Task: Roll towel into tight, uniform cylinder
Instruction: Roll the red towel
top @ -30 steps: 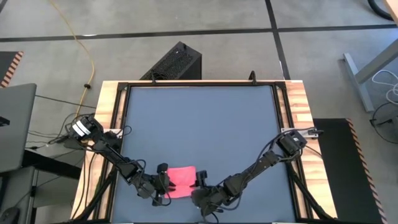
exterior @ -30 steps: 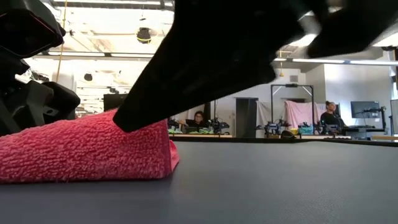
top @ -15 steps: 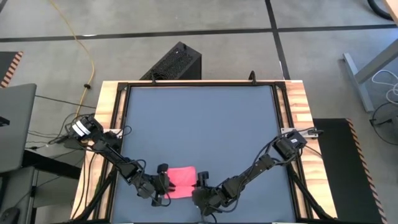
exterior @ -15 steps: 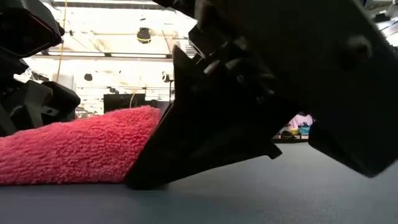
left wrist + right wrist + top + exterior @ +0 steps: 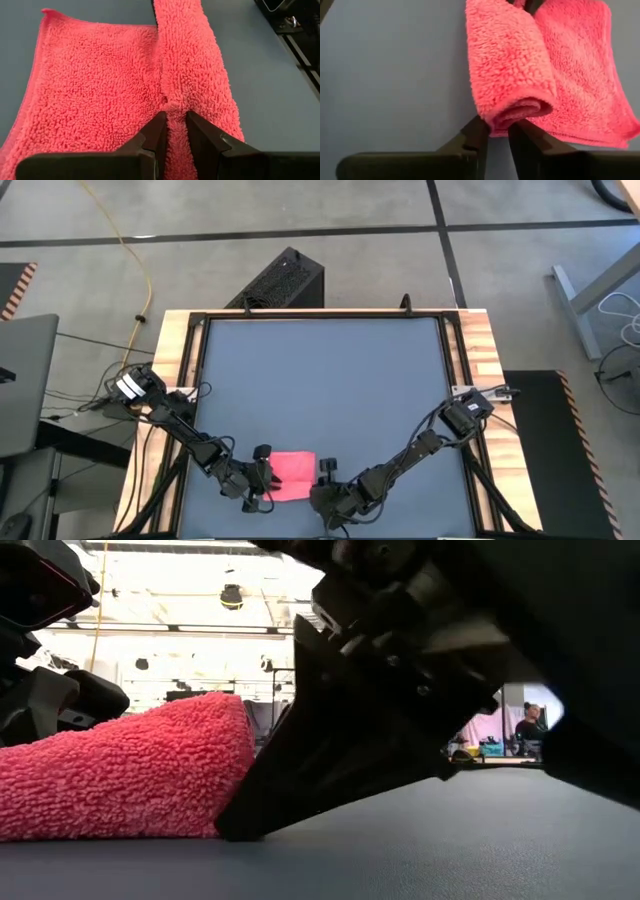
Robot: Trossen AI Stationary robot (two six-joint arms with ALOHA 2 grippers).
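- Since the earlier frames we see the right gripper [image 5: 322,473] slide in against the towel [image 5: 291,474]. In the low view the cloth's near edge stands up in a rounded hump [image 5: 215,740] against the dark finger body.
- The towel sits at the near edge of the table [image 5: 330,370], between the 2 grippers; the rest of the grey top is well apart from it.
- The left gripper [image 5: 173,127] has its 2 fingers pinched on the rolled ridge of the towel [image 5: 185,65], with only a thin strip of cloth between them.
- The right gripper [image 5: 498,131] is at the other end of the same fold. There the end of the roll [image 5: 520,107] shows about 1 turn curled over, and the fingers are not yet clenched on it.
- We judge the task to be at an early stage: 1 edge is turned into a narrow roll, while most of the cloth [image 5: 95,85] lies flat and open beside it.
- What is left, as we read it, is to carry the roll across the flat part, keeping both ends level so that the cylinder comes out even and not cone-shaped.
- The roll looks loose at the right end, so it may need tightening as it goes.
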